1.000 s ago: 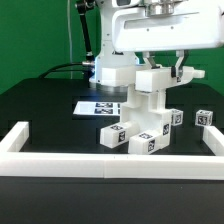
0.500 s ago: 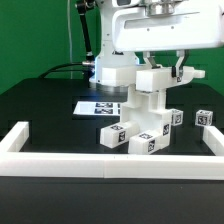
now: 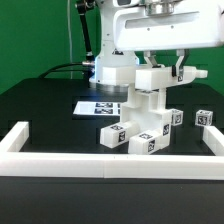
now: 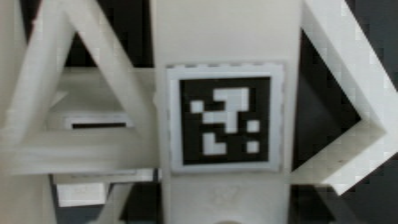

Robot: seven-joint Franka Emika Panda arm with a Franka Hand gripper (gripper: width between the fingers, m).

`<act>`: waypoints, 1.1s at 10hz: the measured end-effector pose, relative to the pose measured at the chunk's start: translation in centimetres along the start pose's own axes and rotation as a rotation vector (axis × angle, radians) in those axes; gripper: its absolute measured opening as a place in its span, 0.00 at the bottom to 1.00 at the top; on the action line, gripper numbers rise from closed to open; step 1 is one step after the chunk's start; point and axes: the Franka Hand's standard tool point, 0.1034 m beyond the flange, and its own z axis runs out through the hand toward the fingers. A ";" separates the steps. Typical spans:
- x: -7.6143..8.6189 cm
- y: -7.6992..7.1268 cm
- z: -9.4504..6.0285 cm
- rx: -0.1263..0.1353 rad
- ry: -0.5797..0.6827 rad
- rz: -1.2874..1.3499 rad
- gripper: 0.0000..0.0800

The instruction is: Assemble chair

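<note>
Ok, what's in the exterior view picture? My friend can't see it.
A robot gripper grips the top of a half-built white chair on a black table. Two small tagged blocks sit apart at the exterior view's right.

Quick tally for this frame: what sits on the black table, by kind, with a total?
Chair assembly, parts clustered together: 1
Separate tagged blocks, at the exterior view's right: 2
Marker board: 1
Border rail sides in view: 3
Total: 7
</note>
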 end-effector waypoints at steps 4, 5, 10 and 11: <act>0.0 0.0 0.0 0.000 0.001 -0.001 0.36; 0.0 0.0 0.1 0.001 0.004 -0.003 0.36; 0.2 0.1 0.2 0.006 0.019 -0.012 0.36; 0.2 0.1 0.2 0.007 0.020 -0.016 0.36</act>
